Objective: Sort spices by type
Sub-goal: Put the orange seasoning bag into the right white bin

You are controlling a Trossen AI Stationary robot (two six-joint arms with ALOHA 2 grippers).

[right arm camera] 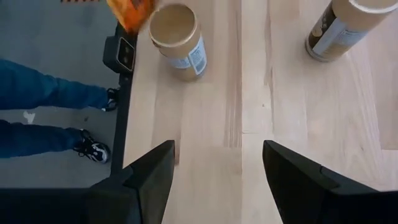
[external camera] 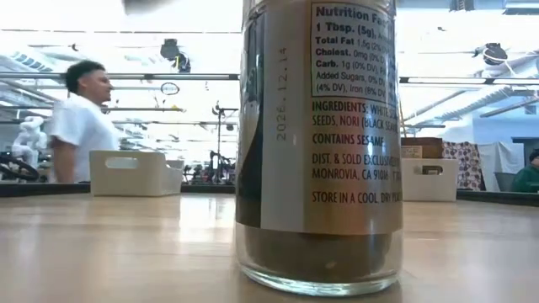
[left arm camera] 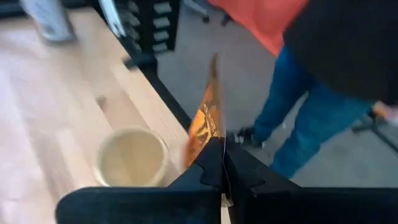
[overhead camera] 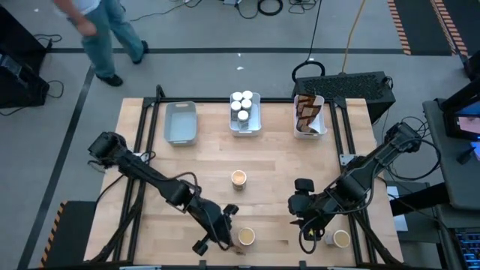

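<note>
Left gripper (left arm camera: 222,163) at near bench (overhead camera: 277,157) edge, jaws clamped on orange pouch (left arm camera: 208,118) by thin edge, beside tan-topped tub (left arm camera: 130,157). Right gripper (right arm camera: 217,180) waits, jaws apart, empty. Far trays (overhead camera: 245,124) already hold sorted jars (overhead camera: 241,103), pouches (overhead camera: 306,114).

White-capped jars (overhead camera: 241,103) and brown pouches (overhead camera: 307,112) fill trays; tan-topped tubs (overhead camera: 238,178) stand scattered on the table.

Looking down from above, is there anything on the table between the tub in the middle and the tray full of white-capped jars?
No. In the high view, the stretch of wood between the middle tub and the jar tray is bare.
</note>
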